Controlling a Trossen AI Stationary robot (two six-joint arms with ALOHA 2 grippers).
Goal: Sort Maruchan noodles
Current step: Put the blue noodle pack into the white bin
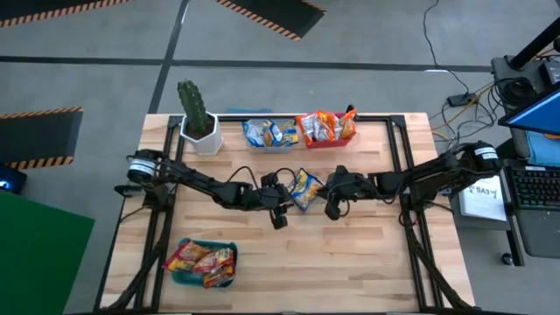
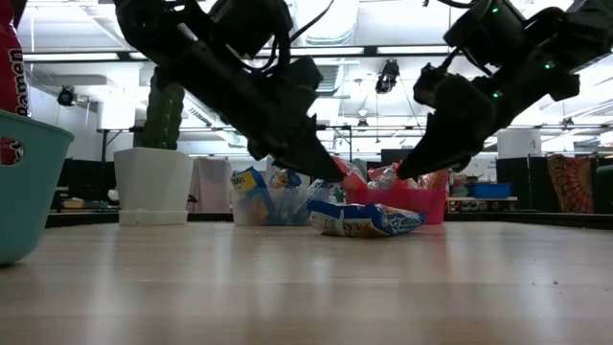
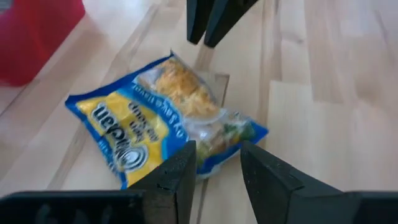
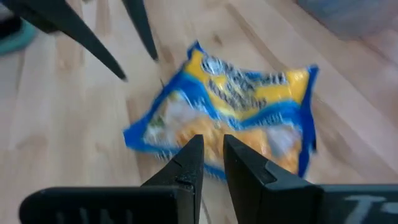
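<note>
The wooden tabletop (image 1: 367,262) holds three bins. A teal bin (image 1: 203,263) near the front has red and yellow packets, a red bin (image 1: 327,129) at the back has orange ones, and a clear bin (image 1: 269,134) beside it has blue ones. A crinkly blue and yellow noodle packet (image 1: 304,189) lies flat in the middle. The left gripper (image 1: 280,210) and right gripper (image 1: 332,205) sit on either side, jaws slightly apart, holding nothing.

I see one noodle packet (image 1: 304,189) flat on the bench (image 1: 367,262) at mid-span, left claw (image 1: 282,199) just left of it, right claw (image 1: 330,198) just right. Behind it two bins (image 1: 269,134) (image 1: 326,129) sit side by side, potted cactus (image 1: 198,118) to their left. Third bin (image 1: 204,262) near front-left corner, packets inside.
</note>
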